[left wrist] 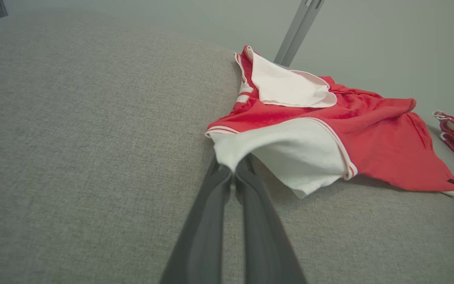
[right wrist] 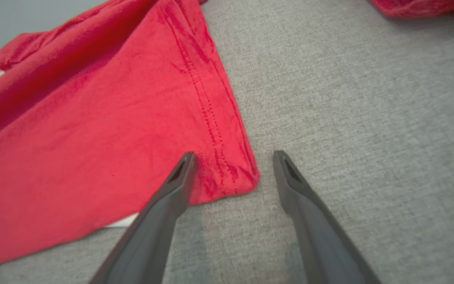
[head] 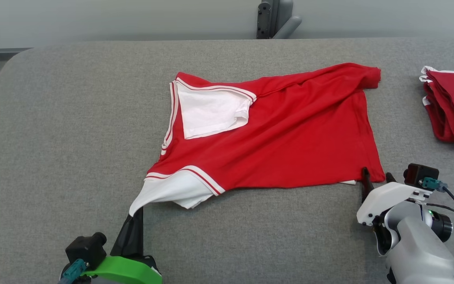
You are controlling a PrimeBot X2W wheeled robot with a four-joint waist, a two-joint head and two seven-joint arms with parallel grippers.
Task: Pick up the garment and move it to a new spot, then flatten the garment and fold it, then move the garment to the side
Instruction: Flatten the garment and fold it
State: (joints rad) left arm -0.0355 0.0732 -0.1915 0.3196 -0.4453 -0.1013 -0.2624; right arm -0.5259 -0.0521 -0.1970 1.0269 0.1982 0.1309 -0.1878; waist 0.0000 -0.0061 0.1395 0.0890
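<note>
Red-and-white garment (head: 282, 134) spread on grey fabric table (head: 53, 138), white sleeve (head: 164, 193) pinched in clenched left gripper (head: 135, 212), right gripper (head: 376, 173) released wide, astride red hem corner (right wrist: 235, 177)

The left gripper (head: 135, 211), rising from a green-cased wrist (head: 124, 270) at the lower left, is pinching the white sleeve (head: 164, 193) between fingers (left wrist: 207, 221) pressed tight together. The right gripper (head: 376, 174), on a pale grey forearm (head: 420, 244) at the lower right, is holding its two dark fingers (right wrist: 164, 213) spread wide, tips pointing forward.
</note>
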